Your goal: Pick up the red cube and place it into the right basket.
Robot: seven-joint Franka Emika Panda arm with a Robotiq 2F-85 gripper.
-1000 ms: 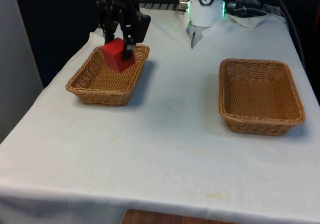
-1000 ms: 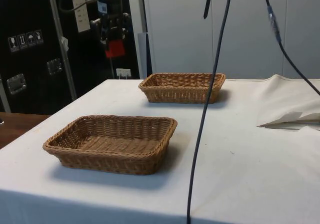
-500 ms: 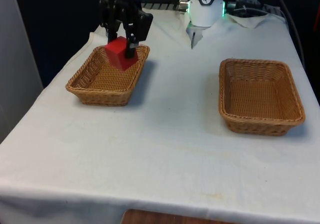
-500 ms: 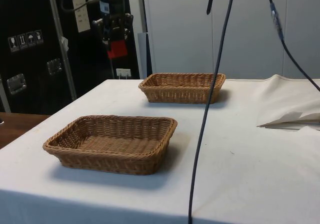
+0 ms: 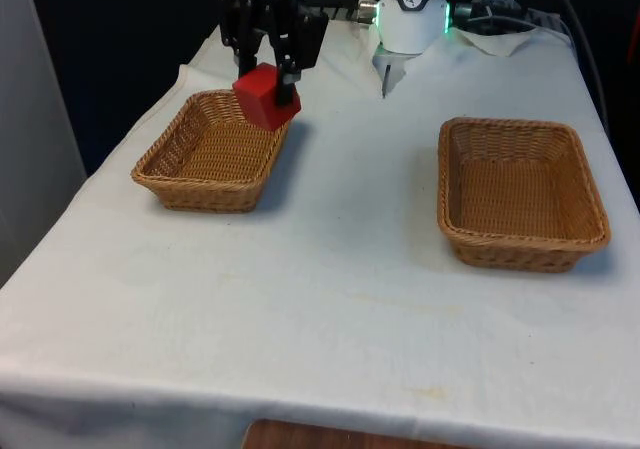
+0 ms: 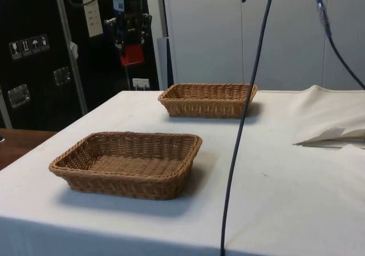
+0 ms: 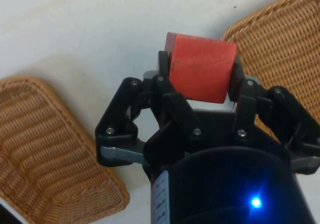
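Holding: the tool (image 5: 267, 87) has its two black fingers pinched on the red cube (image 5: 266, 97), one finger on each opposite face; from the wrist the cube (image 7: 201, 67) sits squarely between the fingers (image 7: 165, 79).
Cube: up in the air, clear of everything below it. In the front view it hangs at about 1 o'clock from the middle of the basket on the front view's left, over that basket's far right corner and rim. In the side view the cube (image 6: 132, 55) is high above the surface, at roughly 11 o'clock from the far basket.
Tool: pointing downward, tilted a little, so the cube shows a corner toward the front camera; in the side view the tool (image 6: 131, 45) is seen against the dark cabinets.
Left basket: a shallow rectangular wicker basket (image 5: 165, 174) on the front view's left, nothing lying in it; it is the far basket (image 6: 171, 105) in the side view.
Right basket: a matching wicker basket (image 5: 455, 239) on the front view's right, at 3 o'clock from the first and well apart from it, also bare inside; it is the near basket (image 6: 85, 179) in the side view.
Surface: covered by a white cloth (image 5: 330, 309), with open cloth between the two baskets.
Wrist look: both baskets at the edges, white cloth between them beneath the cube.
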